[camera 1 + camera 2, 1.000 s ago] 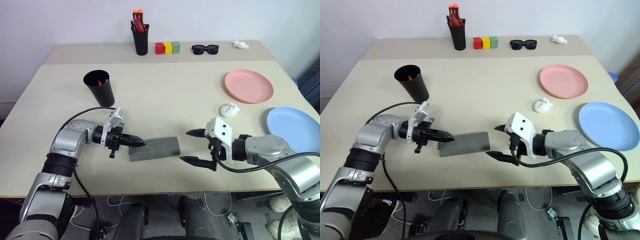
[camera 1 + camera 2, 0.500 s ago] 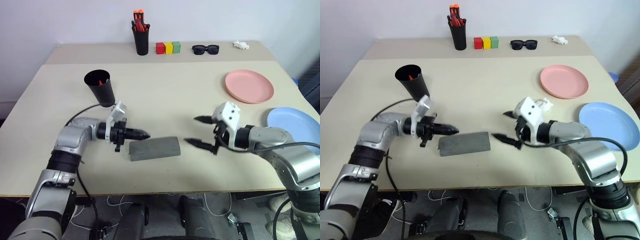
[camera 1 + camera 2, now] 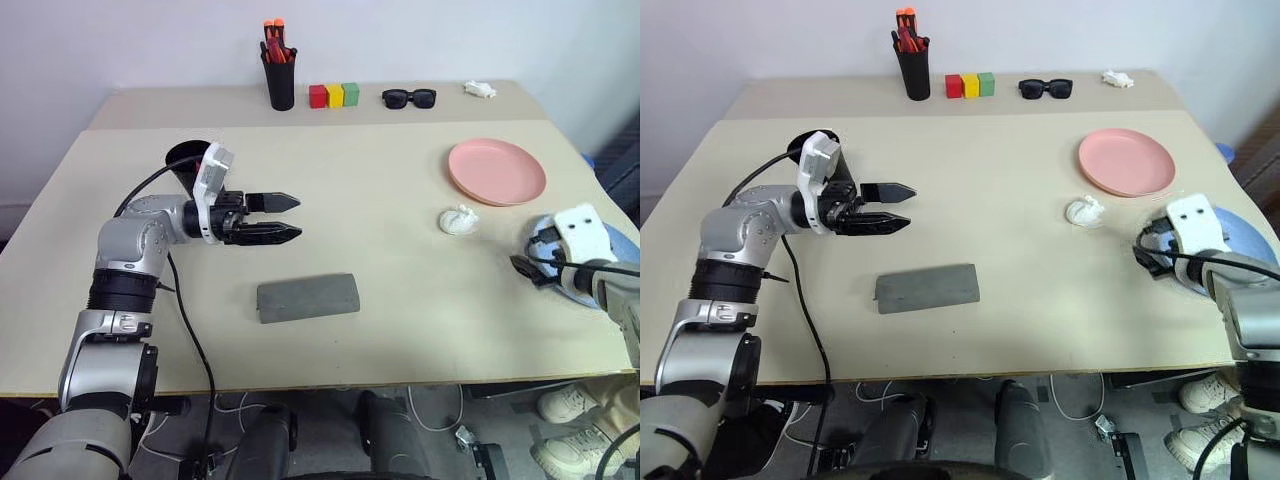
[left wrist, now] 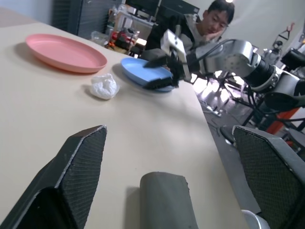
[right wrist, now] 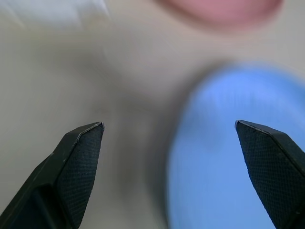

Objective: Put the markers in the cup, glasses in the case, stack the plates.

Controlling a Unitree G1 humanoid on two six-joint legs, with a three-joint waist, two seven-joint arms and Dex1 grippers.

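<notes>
- No legible text, labels, brand marks, numbers or signs found anywhere in the views.

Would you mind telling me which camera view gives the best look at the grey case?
The left eye view: the grey case lies whole and closed on the table, unobstructed. The right eye view shows the same. The left wrist view catches just one rounded end.
</notes>
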